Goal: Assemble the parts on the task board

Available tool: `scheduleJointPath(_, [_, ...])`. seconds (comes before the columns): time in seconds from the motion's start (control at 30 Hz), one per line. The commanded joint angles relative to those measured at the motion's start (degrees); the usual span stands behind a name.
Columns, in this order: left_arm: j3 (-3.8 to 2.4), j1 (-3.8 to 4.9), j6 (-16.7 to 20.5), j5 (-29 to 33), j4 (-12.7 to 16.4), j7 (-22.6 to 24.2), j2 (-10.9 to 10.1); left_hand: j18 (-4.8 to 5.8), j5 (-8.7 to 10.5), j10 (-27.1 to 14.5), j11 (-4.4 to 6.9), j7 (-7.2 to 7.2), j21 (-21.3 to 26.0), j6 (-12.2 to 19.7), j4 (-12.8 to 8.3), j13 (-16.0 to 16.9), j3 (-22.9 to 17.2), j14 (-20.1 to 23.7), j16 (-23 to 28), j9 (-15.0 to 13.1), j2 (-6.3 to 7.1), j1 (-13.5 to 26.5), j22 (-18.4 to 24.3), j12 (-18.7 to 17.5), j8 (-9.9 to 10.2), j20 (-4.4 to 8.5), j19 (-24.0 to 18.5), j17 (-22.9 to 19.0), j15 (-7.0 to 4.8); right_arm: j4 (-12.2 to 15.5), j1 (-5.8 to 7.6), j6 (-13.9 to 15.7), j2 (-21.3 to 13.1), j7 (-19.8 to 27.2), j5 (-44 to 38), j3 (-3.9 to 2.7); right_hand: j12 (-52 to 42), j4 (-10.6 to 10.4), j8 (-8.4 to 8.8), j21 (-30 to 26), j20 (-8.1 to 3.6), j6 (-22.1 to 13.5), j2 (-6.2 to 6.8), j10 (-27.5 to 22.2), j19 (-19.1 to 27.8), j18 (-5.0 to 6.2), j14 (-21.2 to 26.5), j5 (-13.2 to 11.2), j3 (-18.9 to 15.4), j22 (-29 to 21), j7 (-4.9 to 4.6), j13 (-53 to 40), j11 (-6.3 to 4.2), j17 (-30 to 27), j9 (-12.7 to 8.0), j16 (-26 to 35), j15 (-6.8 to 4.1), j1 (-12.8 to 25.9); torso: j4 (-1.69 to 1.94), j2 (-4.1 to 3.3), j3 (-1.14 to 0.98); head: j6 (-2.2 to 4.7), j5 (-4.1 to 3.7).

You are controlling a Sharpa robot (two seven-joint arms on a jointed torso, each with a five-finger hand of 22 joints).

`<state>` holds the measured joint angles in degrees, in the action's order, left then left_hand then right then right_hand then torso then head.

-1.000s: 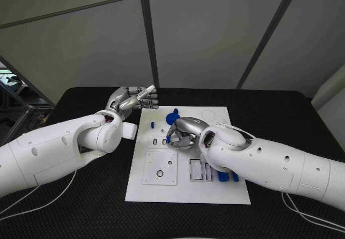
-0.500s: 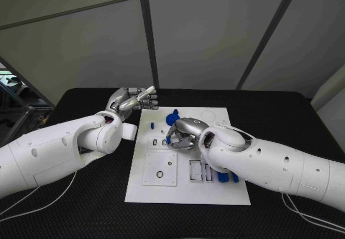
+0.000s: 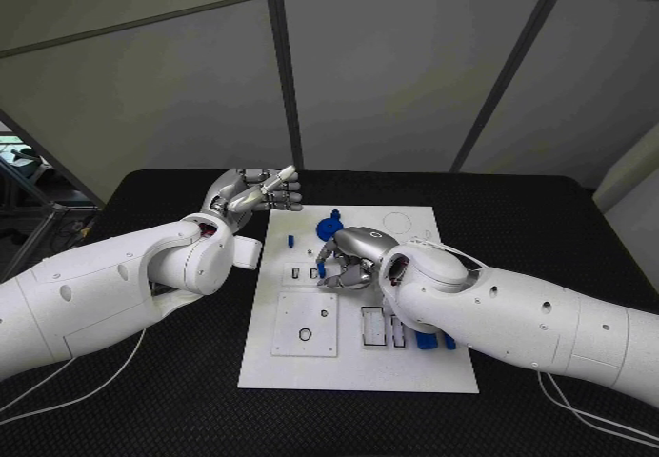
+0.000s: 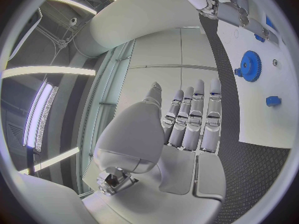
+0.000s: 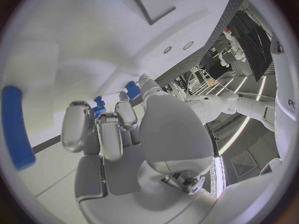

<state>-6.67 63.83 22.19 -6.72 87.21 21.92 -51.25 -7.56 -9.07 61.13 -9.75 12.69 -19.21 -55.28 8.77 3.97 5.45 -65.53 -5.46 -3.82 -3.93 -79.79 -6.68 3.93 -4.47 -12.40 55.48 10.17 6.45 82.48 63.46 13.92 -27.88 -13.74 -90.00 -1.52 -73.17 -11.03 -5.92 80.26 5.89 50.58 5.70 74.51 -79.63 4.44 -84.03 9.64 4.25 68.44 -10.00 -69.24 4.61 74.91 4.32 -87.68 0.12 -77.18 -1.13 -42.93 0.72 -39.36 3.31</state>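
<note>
Black worktop (image 3: pixel 549 219) carried the task board (image 3: pixel 360 367), its blue gear (image 3: pixel 327 228) seated, other blue parts (image 3: pixel 437 339) loose. Right hand (image 3: pixel 348 259) curled over mid-board slots, grasp unclear. Left hand (image 3: pixel 257 189) hovered empty, fingers (image 4: pixel 194 115) extended, off the far-left corner.

Black textured table surface (image 3: pixel 549 219) lying beneath the work area, grey panelled wall (image 3: pixel 385 86) standing behind it with dark vertical seams, thin white cables (image 3: pixel 83 381) trailing across the table's near corners

Even, bright light; wrist views bend at rims; ceiling strips glare.
</note>
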Motion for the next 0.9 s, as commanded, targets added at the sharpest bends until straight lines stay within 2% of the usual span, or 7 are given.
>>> scheduleJointPath(0.03, [-0.06,0.11,-0.8,-0.1,0.0,0.2,0.1,-2.90,0.38,-0.2,0.01,0.31,0.3,0.0,-0.2,0.0,-0.2,0.0,0.4,0.0,-0.66,-0.1,0.1,-0.2,0.4,-0.31,0.2,0.1,0.29,0.1,-0.04,2.7,-0.1,-1.0,-0.3,0.08,0.2,-0.3,0.18,-0.2,0.52,-0.6,0.20,-0.2,-0.2,-0.28,-5.1,-0.4,-0.6,0.2,-0.06,0.0,0.41,11.3,-0.1,-0.3,0.37,0.6,0.02,-0.01,-0.03,0.02,0.00])
scheduleJointPath(0.37, [-0.06,0.10,-2.2,-2.4,-0.5,-1.8,0.0,-2.98,0.39,-0.1,0.18,0.17,-0.3,0.0,-0.3,0.0,-0.1,-1.6,-0.2,0.0,-0.55,0.0,-0.1,-0.1,0.5,-0.03,1.2,0.7,-0.09,2.2,-0.40,13.5,-2.1,5.7,1.7,0.06,0.3,-1.6,1.17,-0.2,0.95,-4.4,0.65,-0.7,-0.1,-0.25,-5.1,0.0,-1.0,0.1,-0.55,0.3,0.86,11.5,-0.4,-0.4,0.79,-1.3,-0.06,0.15,-0.01,0.59,-0.10])
scheduleJointPath(0.63, [-0.08,0.11,-4.4,-16.9,-1.2,-6.8,-0.6,-2.99,0.39,6.9,3.67,-2.53,-8.9,-3.6,-0.8,2.3,0.0,-17.2,-12.2,-0.7,0.04,-0.1,-4.3,3.9,-1.5,4.43,12.1,9.5,-4.67,7.2,-0.02,16.5,-7.9,16.0,9.2,-0.07,0.8,-1.8,0.36,-0.6,0.95,-4.2,0.41,-1.5,0.5,-0.09,-5.0,0.2,-1.0,-0.7,-0.31,1.1,0.67,10.9,-0.1,0.0,0.69,-3.1,-0.09,0.98,-0.16,0.61,0.19])
scheduleJointPath(0.7, [-0.13,0.12,-5.8,-20.3,-1.4,-9.8,-0.7,-2.88,0.39,9.1,4.82,-3.43,-12.4,-4.4,-0.6,3.8,0.1,-19.2,-21.0,-1.1,0.36,0.2,-6.5,6.4,-2.6,5.59,14.7,16.8,-5.68,8.6,0.52,15.6,-10.0,17.6,12.2,-0.43,0.9,-1.7,-0.20,-0.8,0.92,-3.5,0.41,-1.6,0.6,-0.03,-4.9,0.3,-1.1,-1.0,-0.31,1.2,0.66,10.6,0.0,0.1,0.67,-3.4,0.05,1.24,-0.15,0.71,0.08])
scheduleJointPath(0.8, [-0.19,0.24,-10.2,-26.0,-1.7,-16.2,-1.0,-1.89,0.11,8.4,5.96,-5.04,-20.1,-4.0,0.0,9.9,0.4,-15.8,-46.7,-2.7,0.86,1.1,-12.2,14.0,-6.0,6.63,14.0,41.0,-6.82,10.2,1.16,13.9,-13.0,19.0,17.9,-1.49,1.2,-1.7,-0.99,-1.7,0.90,-2.4,0.03,-1.9,1.6,0.31,-4.5,0.7,-1.1,-2.8,-0.32,1.5,0.66,9.3,0.2,0.9,0.66,-3.8,0.02,2.04,-0.21,0.40,0.26])
scheduleJointPath(0.83, [-0.21,0.32,-11.9,-28.2,-1.7,-18.7,-1.0,-2.12,0.57,8.4,5.57,-5.20,-23.0,-4.3,1.4,12.1,1.3,-15.4,-52.0,-3.4,0.96,3.2,-15.2,17.0,-7.4,7.17,13.6,46.0,-6.62,10.6,1.40,13.4,-14.0,19.2,20.1,-1.76,1.3,-1.6,-1.17,-1.9,0.89,-2.1,-0.12,-2.1,1.8,0.40,-4.4,0.9,-1.1,-3.2,-0.30,1.7,0.65,9.0,0.3,1.1,0.64,-3.9,-0.02,2.36,-0.25,0.25,0.35])
scheduleJointPath(0.9, [-0.23,0.55,-15.2,-31.9,-1.6,-23.5,-1.0,-1.39,0.66,7.0,6.65,-5.79,-30.8,-3.6,3.7,18.2,3.0,-15.2,-60.7,-5.7,1.23,5.7,-23.9,24.7,-11.1,7.31,14.1,54.1,-7.18,11.2,1.90,12.5,-15.7,19.5,24.0,-2.27,1.5,-1.5,-1.46,-2.3,0.87,-1.7,-0.41,-2.2,2.2,0.53,-4.3,1.2,-1.1,-3.9,-0.23,1.8,0.59,8.4,0.3,1.4,0.60,-4.1,-0.02,2.77,-0.28,0.09,0.47])
